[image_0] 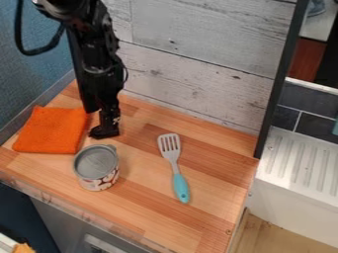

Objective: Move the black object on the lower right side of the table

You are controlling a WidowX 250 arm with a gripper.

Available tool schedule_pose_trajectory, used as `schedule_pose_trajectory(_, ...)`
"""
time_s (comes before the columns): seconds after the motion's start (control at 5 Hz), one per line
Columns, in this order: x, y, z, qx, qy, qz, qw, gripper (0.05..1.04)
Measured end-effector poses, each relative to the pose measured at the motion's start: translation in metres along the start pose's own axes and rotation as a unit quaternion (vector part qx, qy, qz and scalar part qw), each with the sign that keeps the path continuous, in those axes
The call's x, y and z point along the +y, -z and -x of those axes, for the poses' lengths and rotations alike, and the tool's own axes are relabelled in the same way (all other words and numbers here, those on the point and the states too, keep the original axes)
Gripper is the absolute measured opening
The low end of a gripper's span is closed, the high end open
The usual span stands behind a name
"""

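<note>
My black gripper [105, 129] hangs low over the wooden table, left of its middle and close to the orange cloth's right side. At its lower end is a black, blocky shape; I cannot tell if this is part of the gripper or a separate black object. Just below it in the view stands a can [97, 168] with a grey lid and a patterned white and red side, upright and apart from the gripper.
An orange folded cloth [51, 130] lies at the table's left. A slotted spatula [175, 165] with a turquoise handle lies right of the middle. Behind is a whitewashed plank wall [198, 69]; a dark upright post [280, 74] stands at the back right corner, beside a white ribbed surface [300, 160].
</note>
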State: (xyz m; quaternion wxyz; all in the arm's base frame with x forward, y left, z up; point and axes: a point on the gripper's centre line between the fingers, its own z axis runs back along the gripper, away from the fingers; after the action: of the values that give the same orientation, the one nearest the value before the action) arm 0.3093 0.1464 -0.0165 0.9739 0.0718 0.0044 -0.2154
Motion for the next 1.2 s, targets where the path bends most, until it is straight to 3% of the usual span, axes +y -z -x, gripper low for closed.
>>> schedule_pose_trajectory(0.6,0.002,0.027,-0.011,0.032,0.017,0.003,0.9993,0.998)
schedule_pose_trajectory(0.8,-0.002,0.033,-0.014,0.044,0.015,0.002,0.9989,0.952)
schedule_pose_trajectory(1.0,-0.004,0.034,-0.015,0.034,-0.002,-0.004,0.9994,0.669)
schedule_pose_trajectory(1.2,-0.006,0.033,-0.016,0.027,-0.017,-0.002,0.9995,0.527)
